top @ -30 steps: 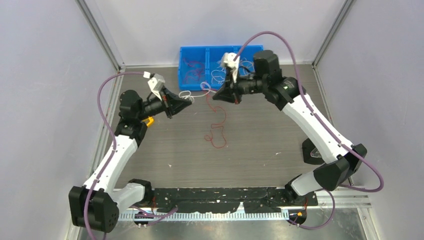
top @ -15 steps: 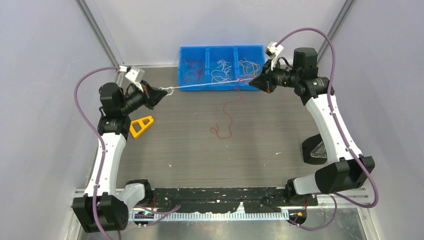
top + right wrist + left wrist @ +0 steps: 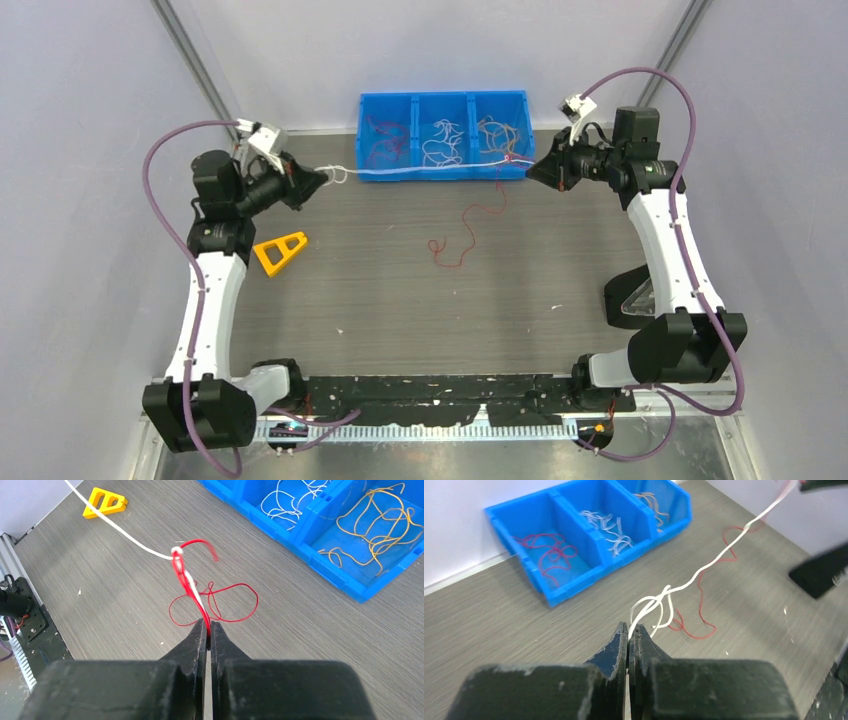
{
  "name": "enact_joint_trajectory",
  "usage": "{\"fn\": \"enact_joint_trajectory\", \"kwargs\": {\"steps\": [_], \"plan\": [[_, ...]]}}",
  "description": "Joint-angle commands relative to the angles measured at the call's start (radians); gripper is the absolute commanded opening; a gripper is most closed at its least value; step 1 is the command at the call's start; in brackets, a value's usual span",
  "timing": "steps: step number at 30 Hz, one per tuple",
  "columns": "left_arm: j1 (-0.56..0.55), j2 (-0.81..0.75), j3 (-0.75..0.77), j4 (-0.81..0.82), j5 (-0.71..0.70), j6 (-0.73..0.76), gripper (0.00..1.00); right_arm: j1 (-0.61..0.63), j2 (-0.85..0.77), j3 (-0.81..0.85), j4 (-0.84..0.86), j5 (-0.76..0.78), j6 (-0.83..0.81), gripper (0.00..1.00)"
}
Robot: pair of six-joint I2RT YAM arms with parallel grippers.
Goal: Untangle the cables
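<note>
**A:** Where does the tangle sit?

**B:** The thin white curly wire (image 3: pixel 420 170) is stretched taut between my two arms, over the far part of the grey wood-grain worktop (image 3: pixel 400 300). The thin red curly wire (image 3: pixel 455 245) is tied round it in a knot (image 3: pixel 177 553) at the right end. Its tail hangs down to the worktop.

**A:** And your jaws?

**B:** Both are closed. The left jaws pinch the white wire's looped end. The right jaws pinch red and white twisted together, just short of the knot.

**A:** So pull harder?

**B:** I think not, since that would likely cinch the knot. Better to slacken a little, hold the white firmly on the left, take the red alone, and slide it off. I'd stay on the near side of the blue three-compartment plastic bin (image 3: pixel 440 96).
</note>
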Motion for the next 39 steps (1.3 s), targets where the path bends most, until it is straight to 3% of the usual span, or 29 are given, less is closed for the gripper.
{"fn": "enact_joint_trajectory", "kwargs": {"steps": [1, 2, 5, 6, 7, 15, 18, 25, 32, 36, 39], "plan": [[-0.152, -0.037, 0.030, -0.131, 0.075, 0.217, 0.00, 0.068, -0.017, 0.007, 0.027, -0.021, 0.018, 0.06], [-0.182, -0.039, 0.029, -0.186, 0.098, 0.273, 0.01, 0.102, -0.031, 0.006, 0.067, -0.033, 0.036, 0.05], [-0.201, -0.046, 0.011, -0.231, 0.159, 0.295, 0.79, 0.171, -0.059, 0.028, 0.138, -0.050, 0.126, 0.05], [-0.202, -0.047, 0.009, -0.219, 0.168, 0.277, 0.86, 0.204, -0.067, 0.036, 0.146, -0.058, 0.157, 0.05], [-0.212, -0.050, 0.010, -0.206, 0.181, 0.268, 0.87, 0.234, -0.070, 0.052, 0.163, -0.062, 0.172, 0.05], [-0.430, -0.036, 0.049, -0.071, 0.129, 0.261, 0.83, 0.369, -0.097, 0.067, 0.209, -0.075, 0.203, 0.05], [-0.491, -0.013, 0.047, 0.043, 0.091, 0.173, 0.77, 0.392, -0.100, 0.066, 0.213, -0.078, 0.201, 0.06], [-0.551, 0.044, 0.043, 0.208, 0.023, 0.115, 0.65, 0.442, -0.127, 0.048, 0.210, -0.089, 0.202, 0.05], [-0.630, 0.068, 0.039, 0.234, -0.068, 0.185, 0.53, 0.484, -0.147, 0.022, 0.221, -0.097, 0.201, 0.05], [-0.630, 0.037, 0.001, 0.255, -0.093, 0.213, 0.37, 0.487, -0.164, 0.017, 0.215, -0.108, 0.190, 0.05], [-0.632, 0.027, -0.015, 0.292, -0.084, 0.203, 0.35, 0.491, -0.170, 0.001, 0.217, -0.115, 0.185, 0.05]]}}
